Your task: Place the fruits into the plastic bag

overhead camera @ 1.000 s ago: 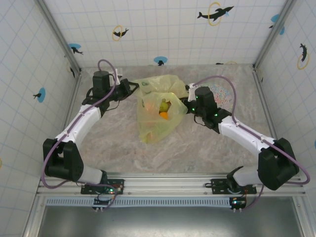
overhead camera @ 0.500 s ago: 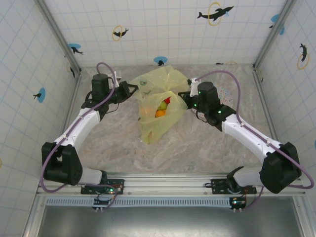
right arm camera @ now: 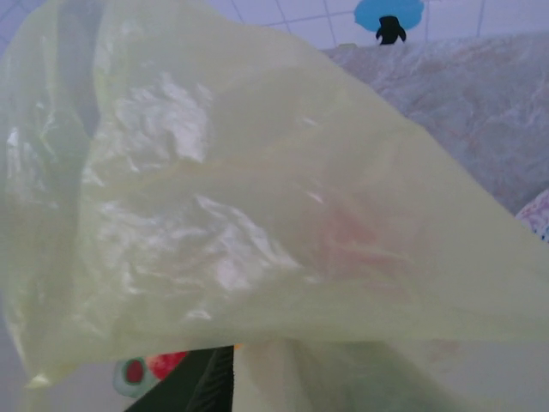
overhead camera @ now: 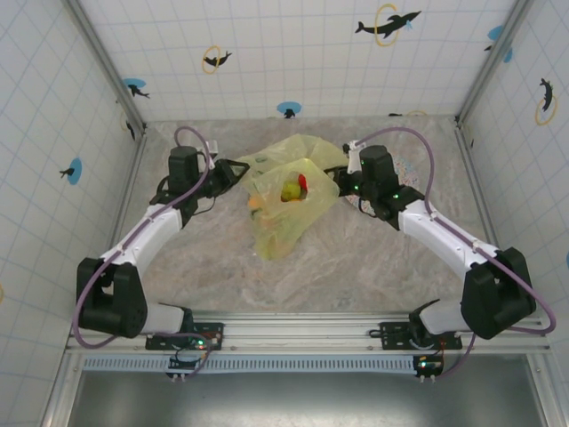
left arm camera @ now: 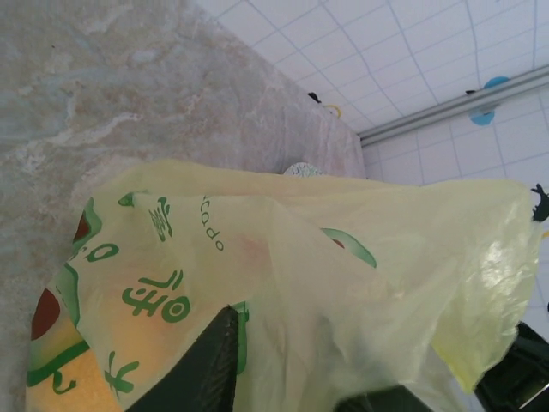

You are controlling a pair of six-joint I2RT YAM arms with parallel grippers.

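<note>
Flanking the plastic bag (overhead camera: 283, 229) of fruits (overhead camera: 292, 190) — left end effector (overhead camera: 242, 166), right end effector (overhead camera: 342, 182) — grip state unclear.

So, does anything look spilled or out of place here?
Nothing much stands out. The plastic bag, its top raised between the grippers, is crumpled, which is normal for thin plastic. The toy fruits sit bunched inside it, with none spilled around it.

A speckled plate (overhead camera: 404, 167) lies on the marbled table (overhead camera: 356, 258), just right of the right hand (overhead camera: 343, 182), near dolphin-stickered tiled walls (overhead camera: 293, 53).
</note>
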